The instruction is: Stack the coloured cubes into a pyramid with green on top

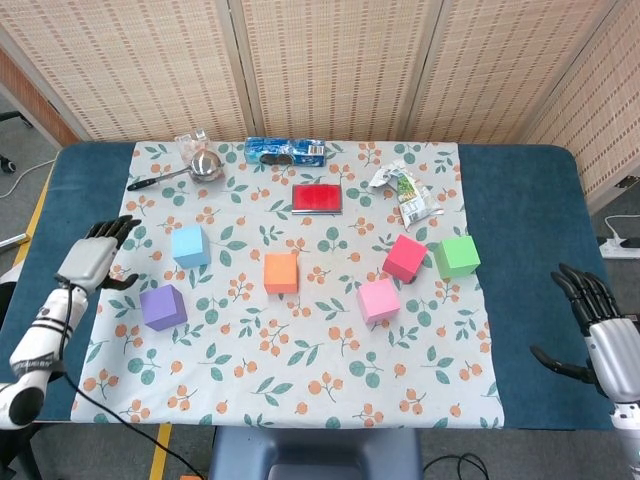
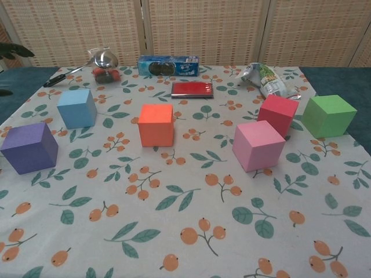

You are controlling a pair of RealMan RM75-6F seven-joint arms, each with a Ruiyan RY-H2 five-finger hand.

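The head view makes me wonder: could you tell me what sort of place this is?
Probably an indoor robot test station: a table under a floral cloth, woven screens behind, and loose coloured cubes like the green cube.
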